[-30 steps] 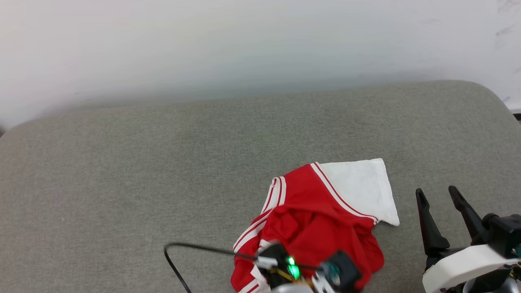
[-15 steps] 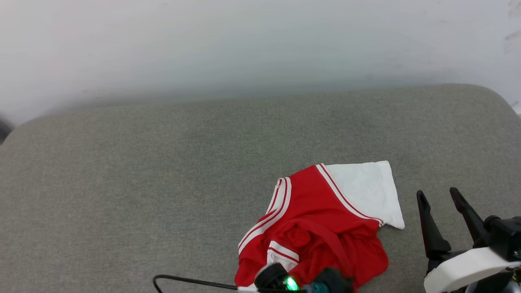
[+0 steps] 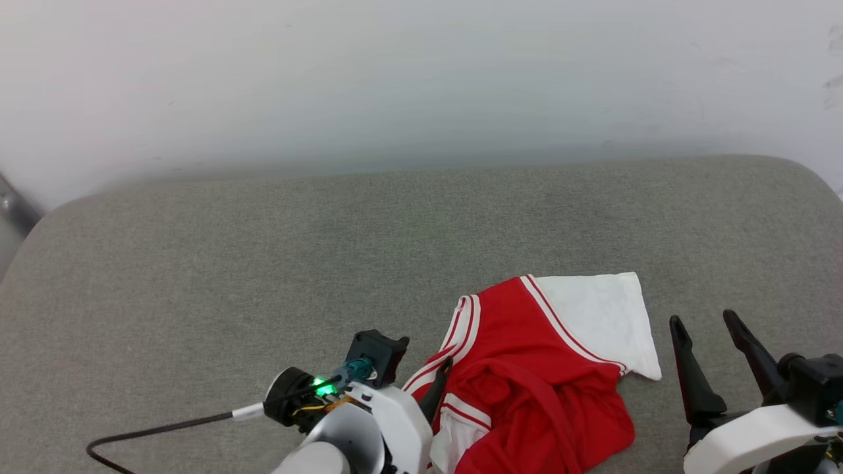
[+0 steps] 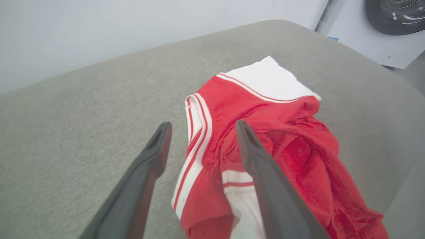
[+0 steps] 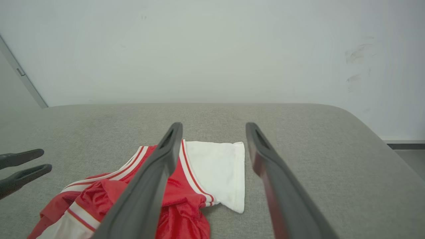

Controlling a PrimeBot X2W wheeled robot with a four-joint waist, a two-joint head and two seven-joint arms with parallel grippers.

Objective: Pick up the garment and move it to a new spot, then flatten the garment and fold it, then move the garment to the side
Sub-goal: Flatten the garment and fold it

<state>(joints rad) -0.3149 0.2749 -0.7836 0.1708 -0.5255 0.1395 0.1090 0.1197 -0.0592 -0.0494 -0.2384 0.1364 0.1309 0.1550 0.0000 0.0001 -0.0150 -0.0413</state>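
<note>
At the 7 o'clock edge of the head view, a black cable (image 3: 164,431) runs across the grey padded surface (image 3: 197,276) to my left wrist. My left tool (image 4: 202,126) sits just to the right of it, at about 6 o'clock. Its fingers stand apart and grip nothing. In the left wrist view one finger lies over bare padding and the other crosses the garment's striped edge; I cannot tell whether it touches the cloth.

The garment (image 3: 527,375) lies on the surface at 5 o'clock, crumpled into a loose red heap. One white sleeve (image 3: 593,316) is spread flat and points toward 1 o'clock from the heap, bordered by red-white stripe trim. A second striped band runs along the heap's 10 o'clock side.

My right tool (image 3: 703,320) is at 4 o'clock, near the garment but clear of it. Its fingers are spread and hold nothing, with the tips pointing toward 12 o'clock. A pale wall (image 3: 395,79) stands beyond the surface's 12 o'clock edge.
</note>
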